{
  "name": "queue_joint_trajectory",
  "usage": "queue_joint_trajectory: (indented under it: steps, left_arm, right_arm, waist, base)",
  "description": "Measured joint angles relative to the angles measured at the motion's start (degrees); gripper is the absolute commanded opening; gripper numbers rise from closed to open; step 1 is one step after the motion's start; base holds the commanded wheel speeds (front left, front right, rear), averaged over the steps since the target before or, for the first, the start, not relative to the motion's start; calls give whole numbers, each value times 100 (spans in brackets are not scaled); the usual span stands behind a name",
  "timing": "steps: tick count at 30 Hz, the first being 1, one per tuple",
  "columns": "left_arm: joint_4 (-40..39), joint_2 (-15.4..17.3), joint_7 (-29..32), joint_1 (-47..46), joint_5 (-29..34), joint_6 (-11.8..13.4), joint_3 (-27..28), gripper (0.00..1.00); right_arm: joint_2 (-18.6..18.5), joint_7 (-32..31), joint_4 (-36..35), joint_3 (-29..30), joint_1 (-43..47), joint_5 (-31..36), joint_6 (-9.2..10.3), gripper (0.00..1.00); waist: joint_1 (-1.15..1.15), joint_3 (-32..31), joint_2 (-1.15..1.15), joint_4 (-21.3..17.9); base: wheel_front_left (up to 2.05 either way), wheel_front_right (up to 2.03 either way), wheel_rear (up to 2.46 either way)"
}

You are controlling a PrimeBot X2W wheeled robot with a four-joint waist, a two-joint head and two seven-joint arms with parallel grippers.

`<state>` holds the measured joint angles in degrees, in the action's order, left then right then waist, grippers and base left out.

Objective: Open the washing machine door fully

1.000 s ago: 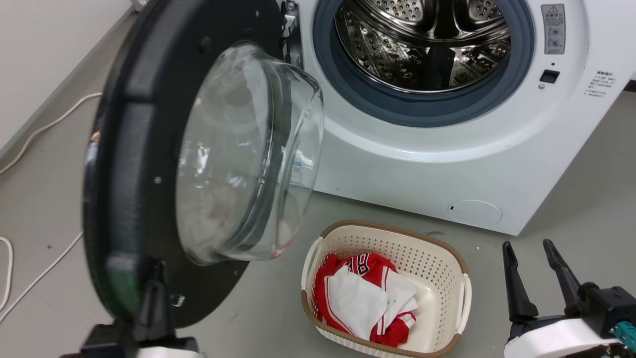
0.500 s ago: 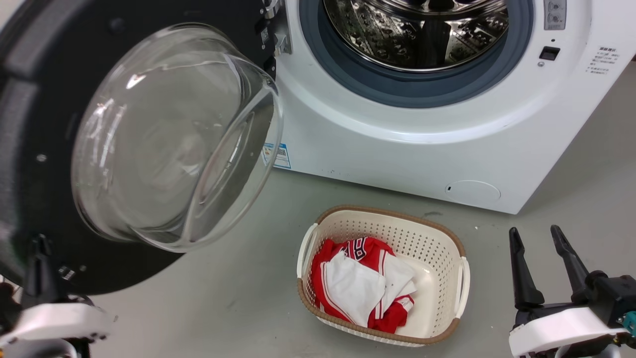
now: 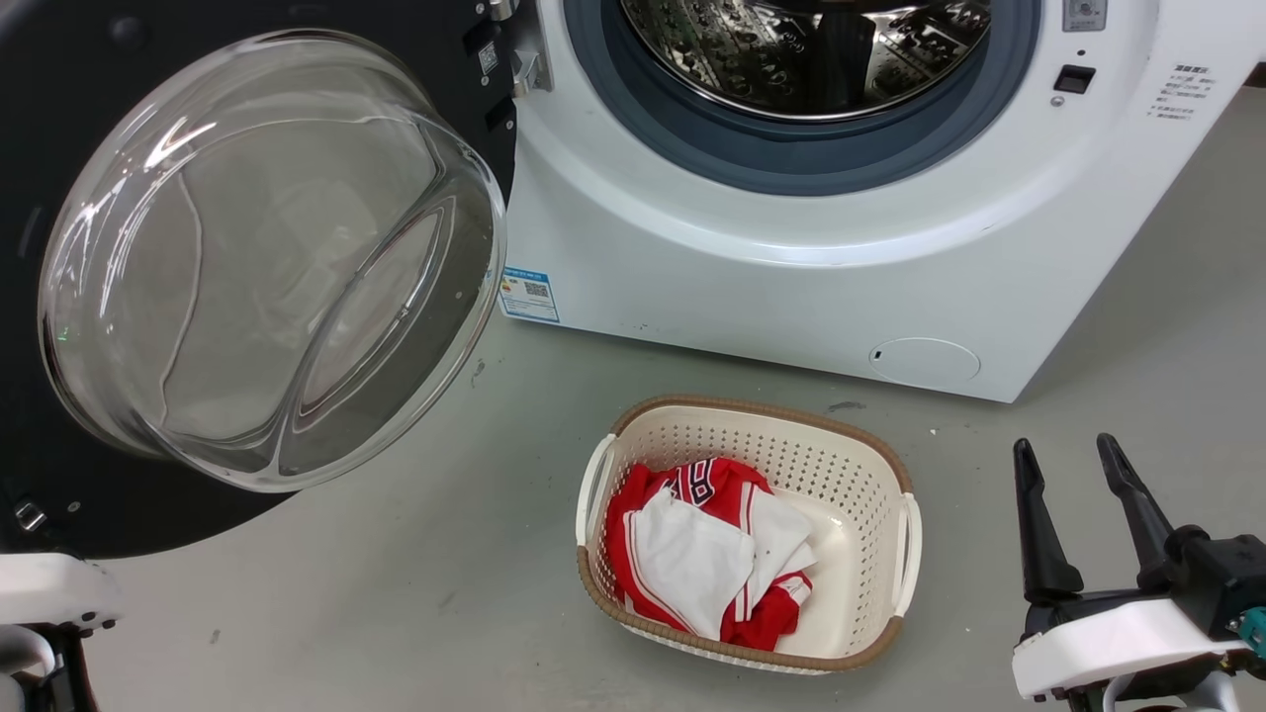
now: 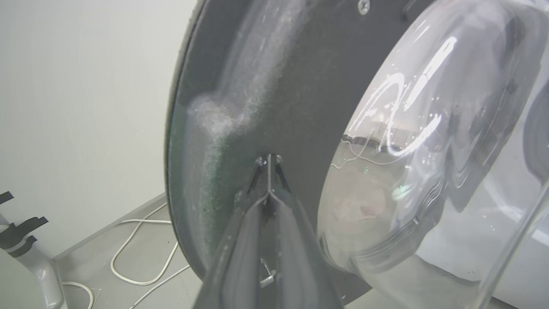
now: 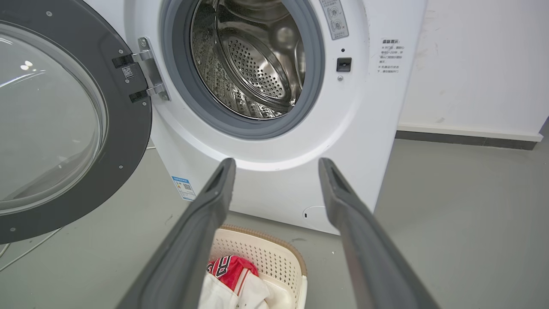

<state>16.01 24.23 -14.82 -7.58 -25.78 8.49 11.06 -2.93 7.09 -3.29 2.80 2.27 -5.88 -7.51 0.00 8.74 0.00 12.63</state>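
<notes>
Washing machine door [image 3: 257,257] stood swung wide on its hinge [image 5: 148,68], left of the machine, glass bowl facing the robot. Its inner face was roughly in line with the machine's front. Drum [image 3: 801,49] mouth fully exposed.

Left claw [image 4: 269,165]: fingers pressed together, nothing between them, tips butted against the black inner ring beside the bowl. My read: a closed claw makes a stiff pusher, and contact on the ring away from the hinge gives leverage. No grasp needed with the latch already free.

Right claw [image 3: 1062,445]: fingers apart, empty, parked low at the right above the floor. It was well clear of the door's arc and of the laundry basket [image 3: 752,405]. Sensible, as it had no job here.

The basket, with red-and-white clothes [image 3: 702,554], sat on the floor in front of the machine. It was right of the door's lower edge, not touching, and I judged it outside the swing.

Task looked near done. Whether any travel was left before the hinge stop, I couldn't tell.

Risk: cables [image 4: 141,240] lay on the floor behind the door, by the wall.
</notes>
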Motion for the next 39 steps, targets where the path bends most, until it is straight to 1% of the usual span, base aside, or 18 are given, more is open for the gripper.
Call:
queue_joint_trajectory:
  steps: [5,8,13,17,19,22,23,24,25,26,30,36,39]
  left_arm:
    - [-145,-70,-9,124,101,20,101,0]
    - [-493,-225,-9,424,255,67,175,0]
    - [-1151,-617,-18,1031,564,74,220,0]
    - [-1606,-1081,-19,1433,907,55,37,0]
    - [-1741,-1313,-18,1543,1022,-31,-103,0]
    - [-1774,-1541,-19,1585,1157,-269,-229,0]
    - [-1758,-1611,-19,1585,1211,-335,-287,10]
    - [-1738,-1680,-19,1584,1273,-385,-359,47]
    - [-1715,-1742,-19,1578,1355,-416,-442,93]
    - [-1723,-1788,-19,1563,1440,-439,-521,100]
    - [-1779,-1892,-19,1387,1683,-535,-737,100]
    - [-1678,-1900,-24,992,1895,-750,-907,100]
    - [-1613,-1915,-25,802,1978,-794,-994,100]
  right_arm:
    - [0,53,70,3,2,-5,0,100]
    - [0,96,113,-1,5,-22,0,100]
    - [0,120,175,-23,37,-63,0,100]
    - [0,127,203,-60,66,-66,0,100]
    - [0,126,214,-82,82,-71,0,100]
    - [0,125,218,-99,125,-70,0,100]
    - [0,124,215,-108,125,-70,0,100]
    - [-1,119,214,-118,125,-70,0,100]
    - [1,118,215,-131,125,-69,0,100]
    - [1,118,211,-135,125,-62,0,100]
    - [1,112,178,-138,124,-41,0,100]
    - [0,93,100,-87,108,136,0,100]
    - [0,88,49,-47,90,194,0,100]
  waist:
    - [0,-82,0,-55]
    - [0,-166,0,-98]
    - [0,-340,0,-167]
    - [0,-483,0,-232]
    - [-1,-543,0,-268]
    - [-1,-597,0,-329]
    - [-1,-610,0,-350]
    - [-1,-622,0,-373]
    - [-1,-637,0,-401]
    - [-1,-648,0,-431]
    - [-1,-659,0,-558]
    - [-1,-643,0,-765]
    - [-1,-634,0,-873]
  base:
    - [0,0,0]
    - [0,0,0]
    - [0,0,0]
    - [0,0,0]
    - [0,0,0]
    - [0,0,0]
    - [0,0,0]
    - [0,0,0]
    - [0,0,0]
    - [0,0,0]
    - [0,0,0]
    - [0,0,0]
    - [0,0,0]
